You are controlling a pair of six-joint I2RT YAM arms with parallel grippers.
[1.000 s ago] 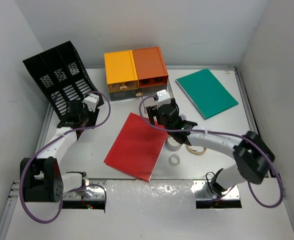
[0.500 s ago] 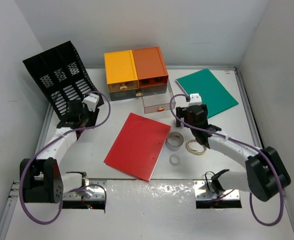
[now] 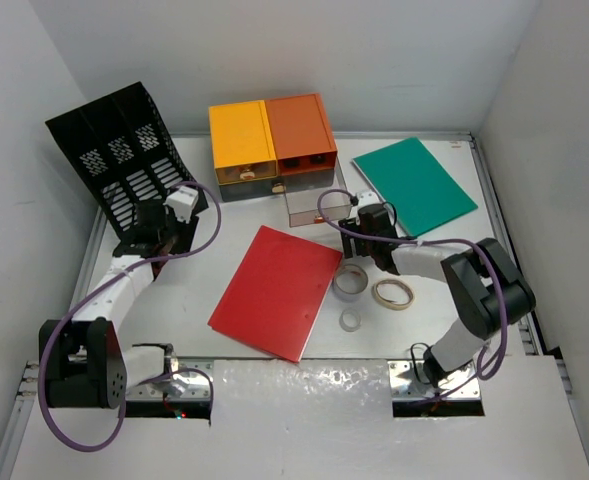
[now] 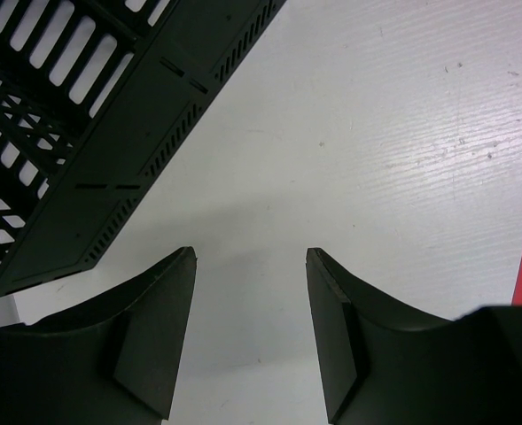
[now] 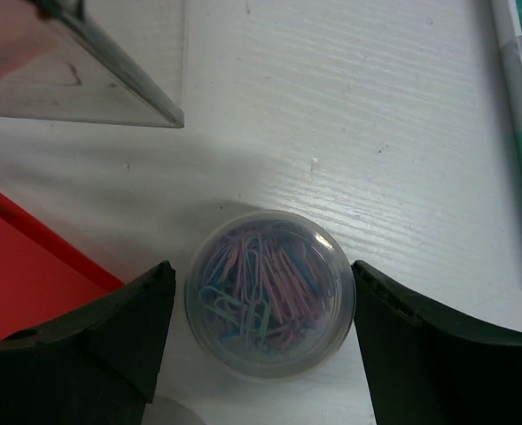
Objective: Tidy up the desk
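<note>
On the white desk point(image 3: 174, 300) stands a clear round tub of coloured paperclips point(image 5: 269, 305), to the right of the red folder point(image 3: 274, 290). In the top view the tub point(image 3: 350, 281) is hidden under my right gripper point(image 3: 364, 258). In the right wrist view my right gripper point(image 5: 262, 266) is open, its fingers either side of the tub with a narrow gap on each side. My left gripper point(image 4: 251, 255) is open over bare desk beside the black file rack point(image 4: 74, 150), with nothing between its fingers. In the top view the left gripper point(image 3: 159, 238) is at the rack's foot.
A clear drawer point(image 3: 314, 205) stands pulled out from the yellow point(image 3: 242, 135) and orange point(image 3: 301, 130) drawer boxes. A green notebook point(image 3: 414, 185) lies at the back right. A tape roll point(image 3: 394, 293) and a small clear round lid point(image 3: 350, 320) lie near the tub.
My right gripper left the drawer boxes, swung right, then came back left over the paperclip tub. The left arm has not moved.
</note>
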